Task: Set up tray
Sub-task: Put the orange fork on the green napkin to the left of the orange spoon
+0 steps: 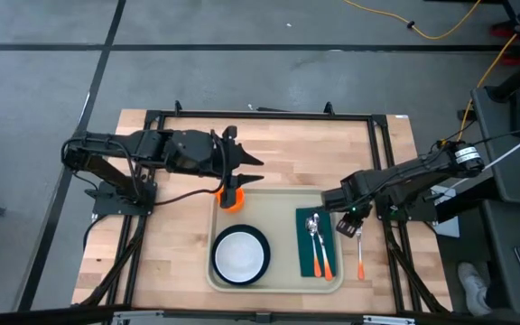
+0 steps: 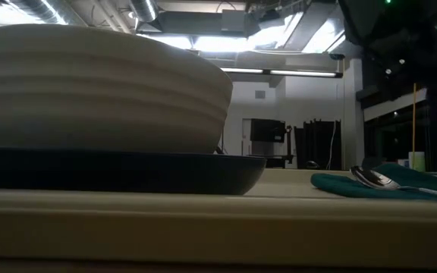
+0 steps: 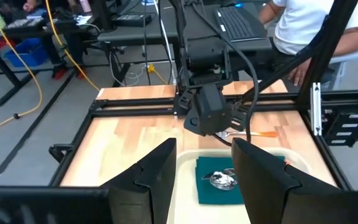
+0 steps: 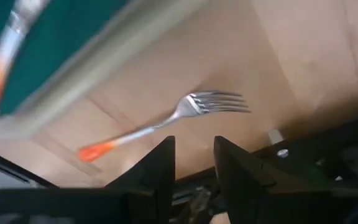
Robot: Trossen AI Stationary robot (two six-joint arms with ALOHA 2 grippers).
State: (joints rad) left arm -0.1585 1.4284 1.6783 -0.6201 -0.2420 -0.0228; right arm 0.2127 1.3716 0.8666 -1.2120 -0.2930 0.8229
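The tray (image 1: 280, 283), a cream rectangle with a raised rim, sits at the near middle of the wooden table (image 1: 179, 262). On its left half rests a dark round plate (image 1: 240, 255) carrying a white bowl (image 1: 239, 254); in the low view the bowl (image 2: 97, 87) fills most of the frame above the plate's dark rim (image 2: 127, 173). On the tray's right half lies a teal napkin (image 1: 315, 242) with a spoon (image 1: 314, 236) on top, its orange handle pointing toward the near edge. An orange cup (image 1: 232, 198) stands at the tray's far left corner.

The left gripper (image 1: 239, 171) is held high, reaching rightward past the orange cup at the far left of the tray. Its jaws stand apart with a clear gap between the two dark fingers (image 3: 157, 177), and the left wrist view shows nothing held between them.

The right gripper (image 1: 348, 221) hovers just beyond the tray's right rim, above a fork (image 1: 359, 253) with an orange handle that lies on the bare wood beside the tray. In the right wrist view the fork (image 4: 166, 122) lies flat ahead of the fingers (image 4: 157, 171), which stand narrowly apart and grip nothing.

A person (image 3: 309, 28) in a white shirt sits beyond the table's right side.
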